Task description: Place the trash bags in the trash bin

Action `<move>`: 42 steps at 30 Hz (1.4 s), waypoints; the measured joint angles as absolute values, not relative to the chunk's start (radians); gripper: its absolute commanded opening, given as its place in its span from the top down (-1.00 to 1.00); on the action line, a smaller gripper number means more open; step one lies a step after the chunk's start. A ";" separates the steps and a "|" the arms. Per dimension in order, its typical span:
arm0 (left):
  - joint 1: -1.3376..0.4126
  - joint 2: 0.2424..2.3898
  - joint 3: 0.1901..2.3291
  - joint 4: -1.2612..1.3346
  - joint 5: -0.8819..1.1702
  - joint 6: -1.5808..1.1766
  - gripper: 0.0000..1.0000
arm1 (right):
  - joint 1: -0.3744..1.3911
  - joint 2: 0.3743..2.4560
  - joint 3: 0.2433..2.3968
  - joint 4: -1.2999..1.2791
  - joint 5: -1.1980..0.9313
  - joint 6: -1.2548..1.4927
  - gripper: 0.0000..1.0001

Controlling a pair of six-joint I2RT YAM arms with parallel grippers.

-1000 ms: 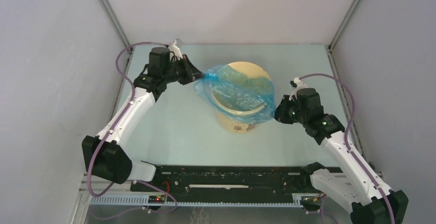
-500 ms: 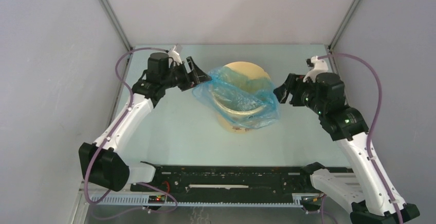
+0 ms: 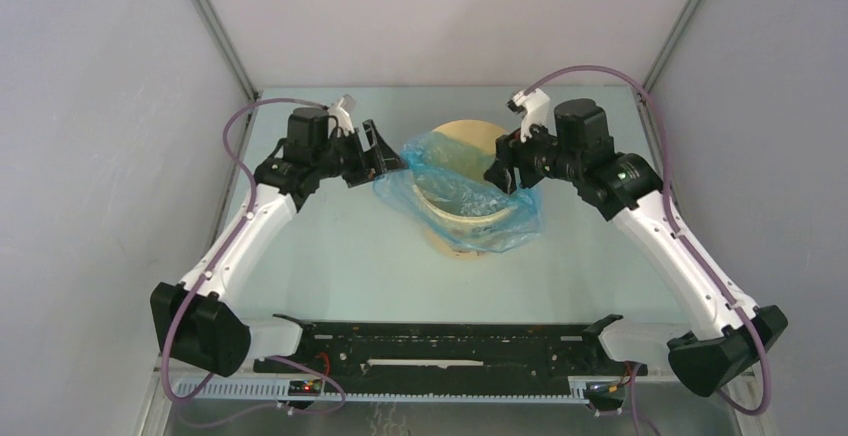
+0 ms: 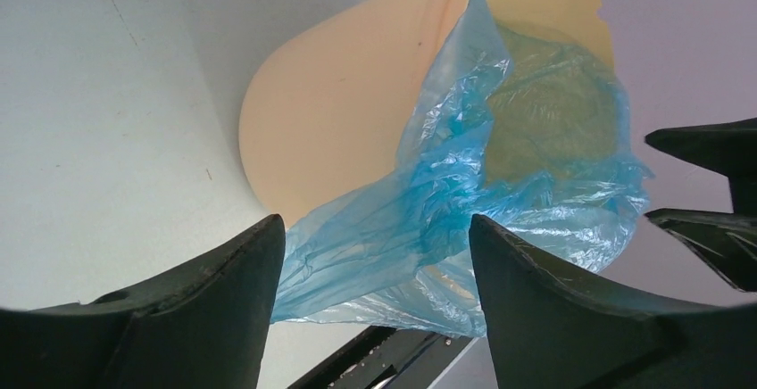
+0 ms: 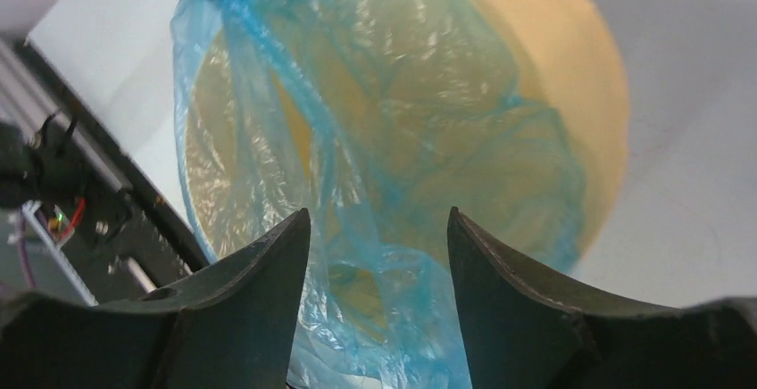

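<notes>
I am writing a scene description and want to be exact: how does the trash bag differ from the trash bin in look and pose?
The trash bag is translucent light blue; the trash bin is opaque pale yellow-tan. The trash bag is wrinkled, glossy film; the trash bin has smooth walls. The trash bin rests on the table; the trash bag is draped over its mouth, partly hanging outside. Both sit mid-table.

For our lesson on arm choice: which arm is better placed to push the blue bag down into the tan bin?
Probably the right. The right gripper hangs over the open bin, jaws open above the trash bag; the left gripper sits outside the bin wall.
</notes>
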State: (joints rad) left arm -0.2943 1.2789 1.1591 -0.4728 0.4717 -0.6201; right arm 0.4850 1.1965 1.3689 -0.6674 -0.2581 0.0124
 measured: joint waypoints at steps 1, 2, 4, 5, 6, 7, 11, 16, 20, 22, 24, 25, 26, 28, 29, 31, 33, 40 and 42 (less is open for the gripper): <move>-0.294 1.277 1.159 -0.476 0.472 -0.619 -0.61 | 0.488 1.208 1.369 -0.676 -0.287 -0.024 -0.29; -0.294 1.275 1.159 -0.478 0.472 -0.619 -0.61 | 0.487 1.217 1.369 -0.685 -0.322 -0.067 -0.31; -0.294 1.273 1.159 -0.481 0.472 -0.618 -0.61 | 0.477 1.224 1.369 -0.701 -0.357 -0.123 -0.32; -0.294 1.272 1.159 -0.482 0.472 -0.618 -0.61 | 0.468 1.224 1.369 -0.712 -0.379 -0.152 -0.31; -0.294 1.272 1.159 -0.482 0.472 -0.619 -0.61 | 0.459 1.223 1.369 -0.720 -0.398 -0.174 -0.28; -0.294 1.271 1.159 -0.482 0.473 -0.619 -0.61 | 0.449 1.223 1.369 -0.727 -0.418 -0.193 -0.28; -0.294 1.268 1.159 -0.482 0.472 -0.619 -0.61 | 0.414 1.223 1.367 -0.775 -0.475 -0.293 -0.29; -0.294 1.262 1.159 -0.482 0.473 -0.619 -0.61 | 0.408 1.222 1.351 -0.788 -0.482 -0.366 -0.31; -0.294 1.260 1.158 -0.483 0.473 -0.620 -0.61 | 0.412 1.226 1.349 -0.787 -0.500 -0.410 -0.37; -0.294 1.260 1.158 -0.483 0.473 -0.620 -0.61 | 0.419 1.235 1.349 -0.788 -0.498 -0.428 -0.40; -0.294 1.258 1.157 -0.483 0.473 -0.620 -0.61 | 0.432 1.250 1.346 -0.782 -0.493 -0.445 -0.38; -0.294 1.256 1.157 -0.484 0.473 -0.620 -0.61 | 0.438 1.256 1.342 -0.777 -0.488 -0.449 -0.34; -0.294 1.254 1.157 -0.483 0.473 -0.620 -0.61 | 0.443 1.265 1.337 -0.768 -0.480 -0.452 -0.26; -0.294 1.248 1.157 -0.484 0.473 -0.620 -0.61 | 0.452 1.280 1.332 -0.755 -0.466 -0.454 0.16; -0.294 1.245 1.156 -0.483 0.473 -0.620 -0.61 | 0.455 1.288 1.332 -0.747 -0.459 -0.453 0.40; -0.294 1.243 1.153 -0.483 0.474 -0.620 -0.61 | 0.456 1.294 1.332 -0.731 -0.451 -0.455 0.84; -0.294 1.242 1.151 -0.484 0.473 -0.620 -0.69 | 0.455 1.294 1.332 -0.721 -0.442 -0.440 0.89; -0.294 1.239 1.137 -0.481 0.490 -0.621 -0.86 | 0.395 1.241 1.329 -0.690 -0.416 -0.352 1.00; -0.294 1.230 1.124 -0.480 0.499 -0.621 -0.85 | 0.376 1.196 1.313 -0.653 -0.393 -0.308 1.00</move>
State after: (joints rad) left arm -0.2943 1.2297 1.1244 -0.4797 0.4988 -0.6209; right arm 0.3763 1.1957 1.3132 -0.6525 -0.3935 -0.3080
